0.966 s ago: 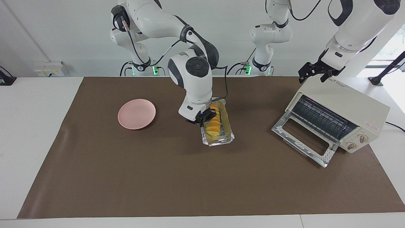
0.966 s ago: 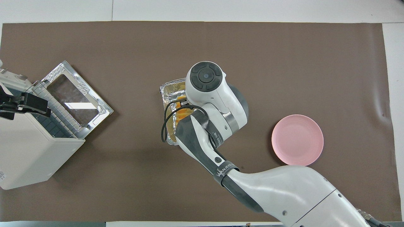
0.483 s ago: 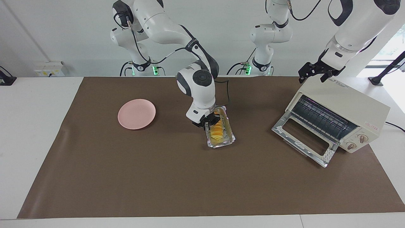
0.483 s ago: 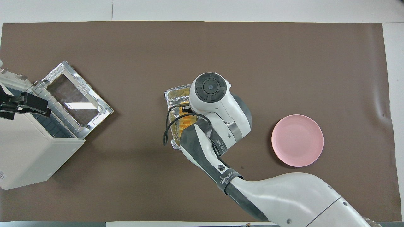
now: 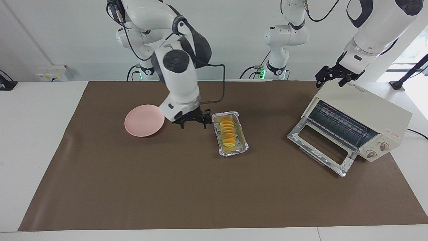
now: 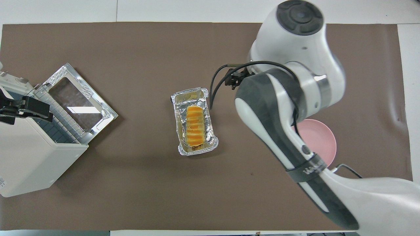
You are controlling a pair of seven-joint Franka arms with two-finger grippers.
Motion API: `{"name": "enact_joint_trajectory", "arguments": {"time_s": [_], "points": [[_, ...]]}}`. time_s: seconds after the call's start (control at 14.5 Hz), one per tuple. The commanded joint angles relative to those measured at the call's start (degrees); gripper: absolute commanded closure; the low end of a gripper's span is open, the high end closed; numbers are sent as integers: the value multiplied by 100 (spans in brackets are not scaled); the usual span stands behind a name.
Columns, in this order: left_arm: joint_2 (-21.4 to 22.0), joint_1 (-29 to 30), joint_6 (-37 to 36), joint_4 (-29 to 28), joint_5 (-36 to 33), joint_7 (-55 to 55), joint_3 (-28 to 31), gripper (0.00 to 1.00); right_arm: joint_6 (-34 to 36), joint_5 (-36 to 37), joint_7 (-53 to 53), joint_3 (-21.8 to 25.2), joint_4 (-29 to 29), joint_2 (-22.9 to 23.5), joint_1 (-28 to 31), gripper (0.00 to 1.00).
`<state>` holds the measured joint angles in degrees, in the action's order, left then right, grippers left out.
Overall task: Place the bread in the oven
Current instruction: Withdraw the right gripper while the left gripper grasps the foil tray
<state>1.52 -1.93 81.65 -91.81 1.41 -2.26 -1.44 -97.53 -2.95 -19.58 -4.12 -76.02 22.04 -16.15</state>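
Facing view shows the right gripper [image 5: 193, 122] hanging well above the brown mat [image 5: 133, 187], its fingers spread apart and holding nothing. The bread [image 5: 228, 133] lies just beside it, toward the left arm's end of the table, resting in the foil tray [image 5: 245, 144] and untouched. The loaf's long axis runs nearly straight away from the robots, tilted a little so that the end farthest from them leans toward the left arm's end; its ridged slices stack along that line. The tray is turned the same way.

On the gripper's other flank, toward the right arm's end, sits the pink plate [image 5: 144, 120], close to the wrist and partly hidden by the arm in the overhead view [image 6: 325, 139].

Well apart from the right gripper, past the tray, stands the oven [image 5: 359, 120] with its glass door [image 5: 321, 149] dropped flat onto the mat and the wire rack [image 5: 341, 125] showing inside. The opening faces obliquely toward the middle of the table, away from the robots. The left gripper [image 5: 332, 78] waits high above the oven's open front, fingers apart, gripping nothing.
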Motion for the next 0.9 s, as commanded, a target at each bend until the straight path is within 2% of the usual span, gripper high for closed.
{"name": "enact_joint_trajectory", "arguments": {"time_s": [0.0,0.14,0.21,0.41,0.48,0.62,0.69,0.83], "points": [[146,-193,263,-144,88,-116,-93,0,278,215,1076,33,-62,-445,532,0],[94,-849,990,-162,88,-781,-120,0,760,286,1664,51,-88,-744,1015,0],[50,-1175,1124,-144,88,-880,-120,0,1006,382,1989,51,-97,-884,1235,0],[-406,-2107,1553,-92,105,-1563,-137,0,1333,427,3080,42,-500,-1455,2026,0],[-642,-2388,1765,-57,123,-1880,-137,0,1455,427,3222,42,-632,-1631,2246,0],[-1685,-3109,2291,450,88,-2844,-120,0,1841,418,3503,42,-686,-1895,2511,0],[-1986,-3269,2660,479,44,-3320,-120,0,1956,418,3548,51,-686,-1975,2573,0],[-2034,-3375,3223,-97,9,-3596,-129,0,2132,418,3531,42,-704,-2037,2687,0]]}}
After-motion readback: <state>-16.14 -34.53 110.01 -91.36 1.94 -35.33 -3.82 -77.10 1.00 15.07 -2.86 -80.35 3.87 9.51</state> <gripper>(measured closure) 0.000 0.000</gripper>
